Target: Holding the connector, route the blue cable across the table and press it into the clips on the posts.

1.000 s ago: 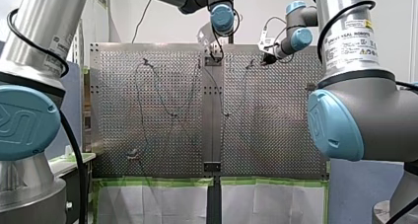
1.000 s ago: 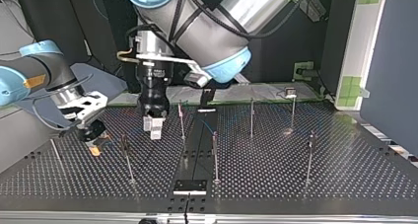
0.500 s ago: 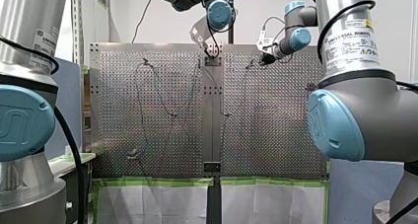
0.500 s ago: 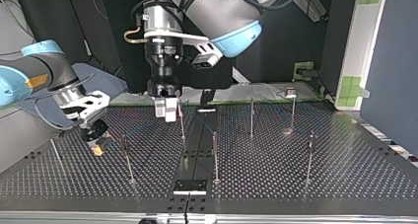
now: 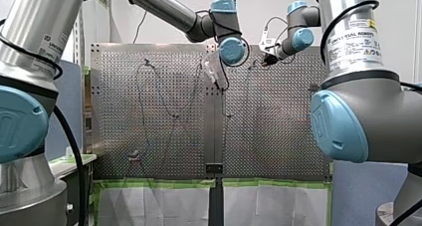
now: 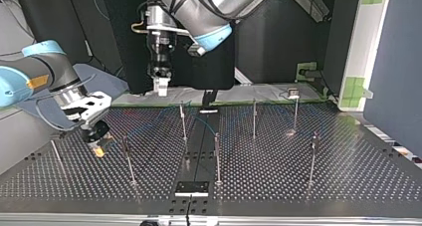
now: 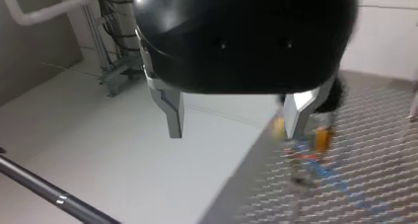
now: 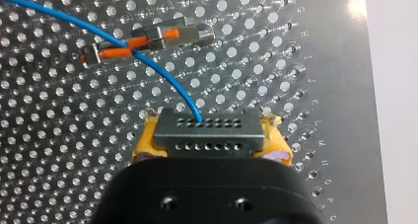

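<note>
Right hand (image 8: 212, 140): clamps connector (image 8: 209, 128); blue cable (image 8: 123, 49) trails. Left hand (image 7: 235, 128): open (empty). Route with firm grip, gentle tension.

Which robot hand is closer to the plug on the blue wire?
Right. My right gripper is clamped on the connector; my left gripper hangs open, high and well apart.

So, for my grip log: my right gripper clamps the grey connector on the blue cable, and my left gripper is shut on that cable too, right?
No: the left wrist view shows the left gripper open and holding nothing. The rest stands: the right gripper clamps the grey connector on the blue cable.
</note>
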`<state>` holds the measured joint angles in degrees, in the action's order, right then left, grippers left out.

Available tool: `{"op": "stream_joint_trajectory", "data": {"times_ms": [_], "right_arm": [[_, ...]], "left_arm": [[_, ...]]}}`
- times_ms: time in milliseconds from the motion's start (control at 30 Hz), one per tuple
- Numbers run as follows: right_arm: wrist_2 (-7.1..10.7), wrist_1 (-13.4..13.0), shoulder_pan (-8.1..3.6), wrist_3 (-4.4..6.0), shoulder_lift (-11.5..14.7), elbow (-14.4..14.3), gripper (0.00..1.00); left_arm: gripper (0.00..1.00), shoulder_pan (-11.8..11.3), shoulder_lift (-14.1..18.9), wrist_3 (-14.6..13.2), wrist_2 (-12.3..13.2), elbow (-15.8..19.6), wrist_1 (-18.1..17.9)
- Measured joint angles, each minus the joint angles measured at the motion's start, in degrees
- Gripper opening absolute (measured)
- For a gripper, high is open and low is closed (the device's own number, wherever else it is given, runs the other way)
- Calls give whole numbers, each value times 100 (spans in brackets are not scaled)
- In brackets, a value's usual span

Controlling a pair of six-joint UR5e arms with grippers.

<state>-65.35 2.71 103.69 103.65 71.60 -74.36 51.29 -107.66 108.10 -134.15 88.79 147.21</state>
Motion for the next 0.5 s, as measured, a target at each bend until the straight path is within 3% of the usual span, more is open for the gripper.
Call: {"op": "stream_joint_trajectory", "data": {"times_ms": [233,500], "right_arm": [[-5,-7,2,-1,-2,0,0],[-3,-8,1,-2,-2,1,0]], "left_arm": [[100,123,-216,176,-72,356,-355],[100,-88,-233,313,-94,765,-765]]}}
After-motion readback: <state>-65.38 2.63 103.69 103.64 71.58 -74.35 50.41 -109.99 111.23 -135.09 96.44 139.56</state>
